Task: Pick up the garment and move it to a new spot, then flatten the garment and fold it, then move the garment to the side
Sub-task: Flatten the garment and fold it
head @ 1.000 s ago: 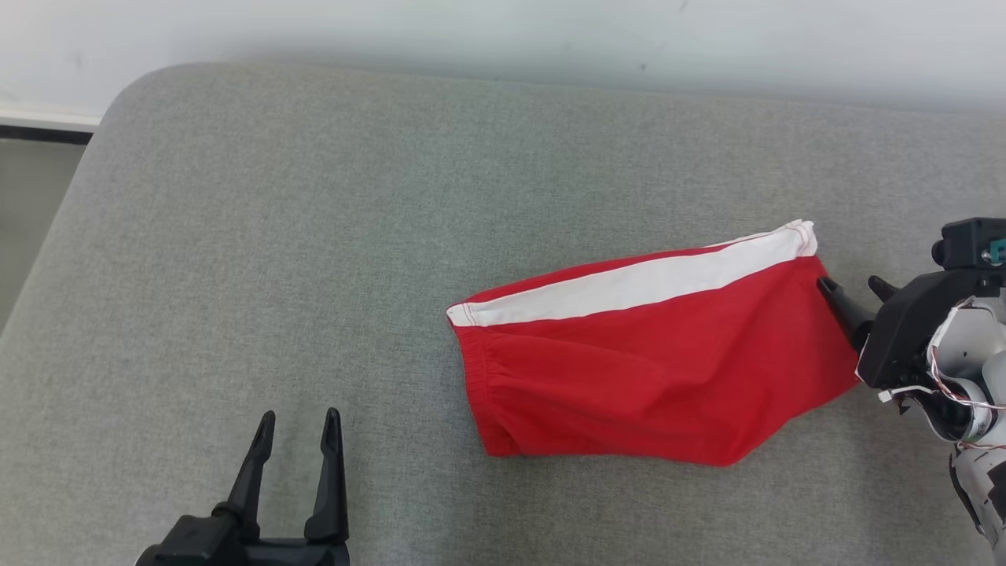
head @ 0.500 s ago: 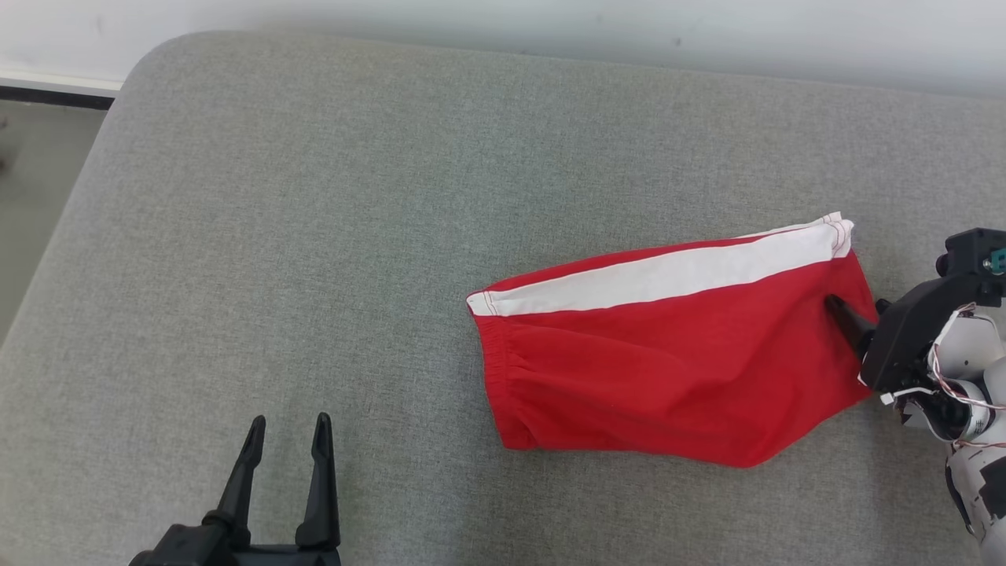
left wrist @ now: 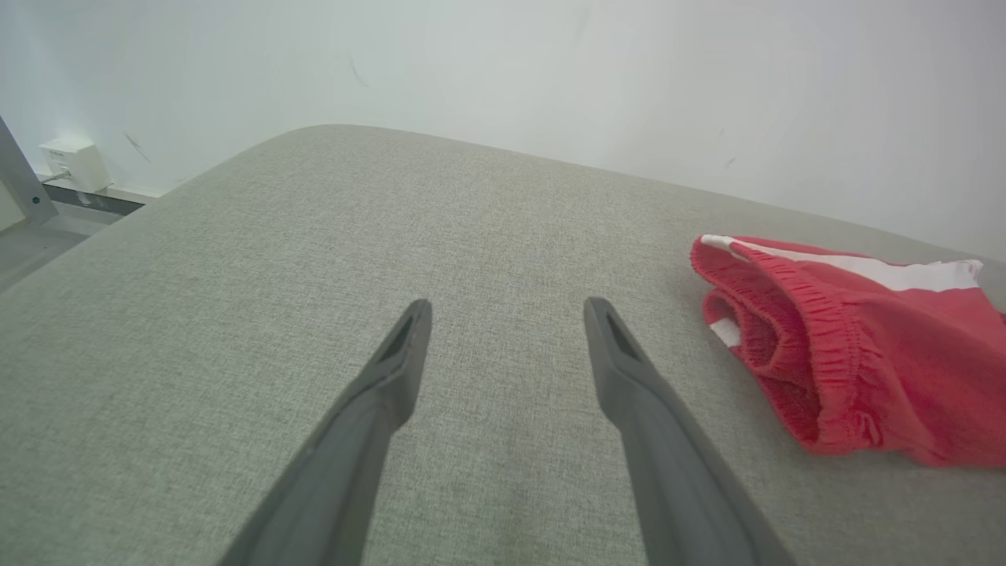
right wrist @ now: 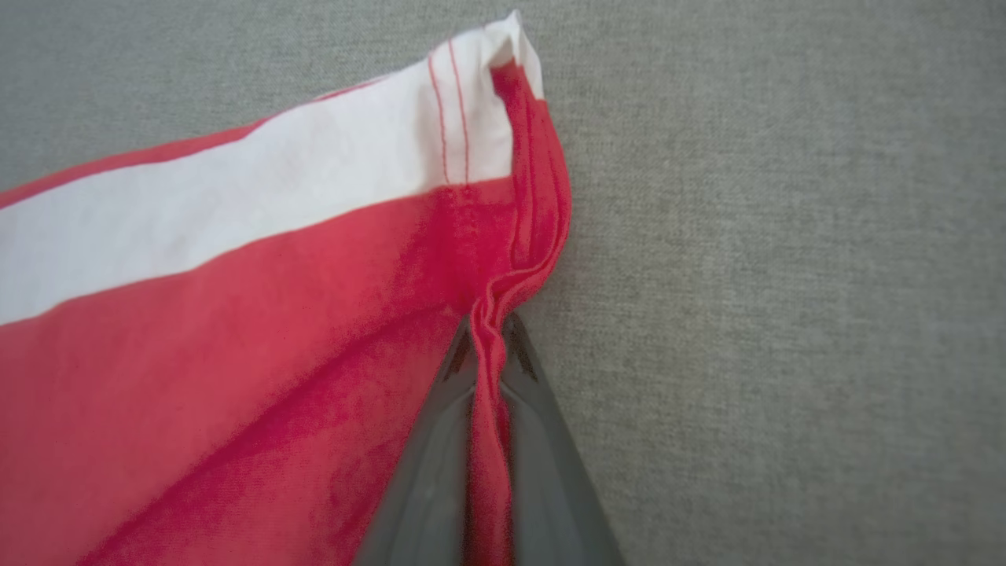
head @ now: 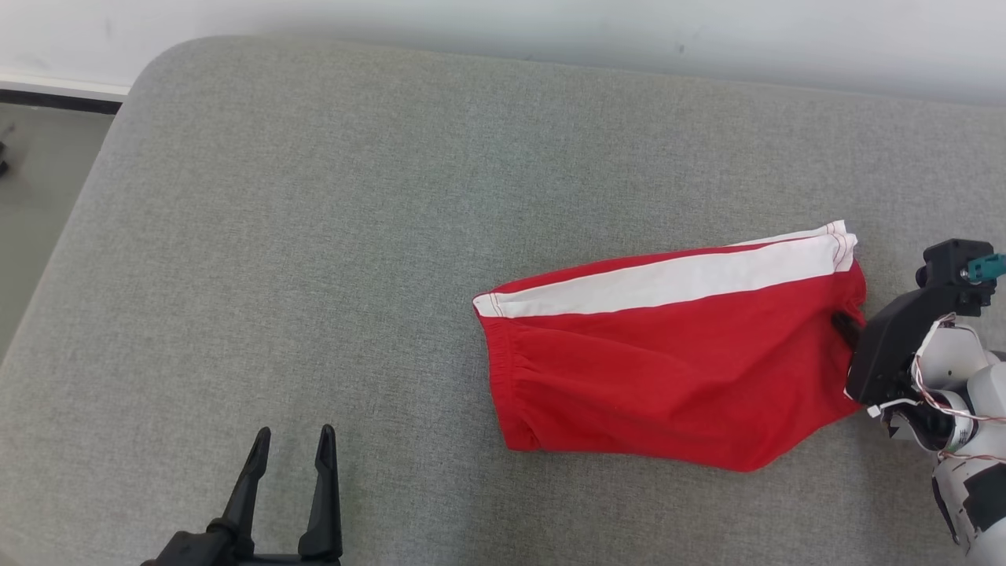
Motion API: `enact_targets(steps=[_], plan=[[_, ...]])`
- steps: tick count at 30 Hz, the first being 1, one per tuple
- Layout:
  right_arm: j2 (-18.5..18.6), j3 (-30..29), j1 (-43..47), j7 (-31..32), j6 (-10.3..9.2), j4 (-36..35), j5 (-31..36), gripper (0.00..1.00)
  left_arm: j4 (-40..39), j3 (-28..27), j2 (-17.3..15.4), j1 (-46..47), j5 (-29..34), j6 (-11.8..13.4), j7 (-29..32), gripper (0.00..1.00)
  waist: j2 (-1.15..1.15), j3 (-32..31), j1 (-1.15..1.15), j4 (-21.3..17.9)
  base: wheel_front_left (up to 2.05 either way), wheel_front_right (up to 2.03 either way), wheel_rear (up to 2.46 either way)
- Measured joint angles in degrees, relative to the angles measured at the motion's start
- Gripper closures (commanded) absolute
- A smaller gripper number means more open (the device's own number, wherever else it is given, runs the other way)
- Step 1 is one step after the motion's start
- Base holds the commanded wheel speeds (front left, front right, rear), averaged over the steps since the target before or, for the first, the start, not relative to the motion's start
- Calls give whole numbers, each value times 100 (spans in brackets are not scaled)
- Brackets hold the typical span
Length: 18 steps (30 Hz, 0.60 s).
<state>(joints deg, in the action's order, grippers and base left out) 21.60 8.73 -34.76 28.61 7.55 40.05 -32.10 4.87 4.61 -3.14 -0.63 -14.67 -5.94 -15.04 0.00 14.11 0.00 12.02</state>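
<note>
The garment [head: 668, 369] is a pair of red shorts with a white side stripe, folded over and lying on the right half of the grey cushion [head: 314, 236]. Its elastic waistband [left wrist: 794, 330] faces left. My right gripper [head: 847, 324] is shut on the garment's right hem, and in the right wrist view the red edge [right wrist: 491, 346] is pinched between the two fingers [right wrist: 432, 472]. My left gripper [head: 292, 440] is open near the cushion's front edge, well left of the garment, with nothing between its fingers [left wrist: 629, 369].
A white wall [head: 550, 31] runs behind the cushion. The cushion's rounded left corner drops to a floor strip [head: 31, 204] at the far left. A white wall box [left wrist: 75, 163] sits low beside that corner. Bare cushion lies left of the garment.
My right gripper has closed on the garment's right hem, where it stood open one second ago. The camera has shifted. The left gripper stays open and idle.
</note>
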Motion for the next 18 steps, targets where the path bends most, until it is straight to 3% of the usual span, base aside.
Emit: enact_targets(steps=[13,18], plan=[[53,-169,589,-743,0,-382,321,100,42,-40,15,-94,-7,-54,0,0,1,-220,0,-43,0,0,0],[136,-538,880,-1004,0,-621,475,100,46,-35,18,-181,-53,-54,0,0,1,-351,0,-180,0,0,0]])
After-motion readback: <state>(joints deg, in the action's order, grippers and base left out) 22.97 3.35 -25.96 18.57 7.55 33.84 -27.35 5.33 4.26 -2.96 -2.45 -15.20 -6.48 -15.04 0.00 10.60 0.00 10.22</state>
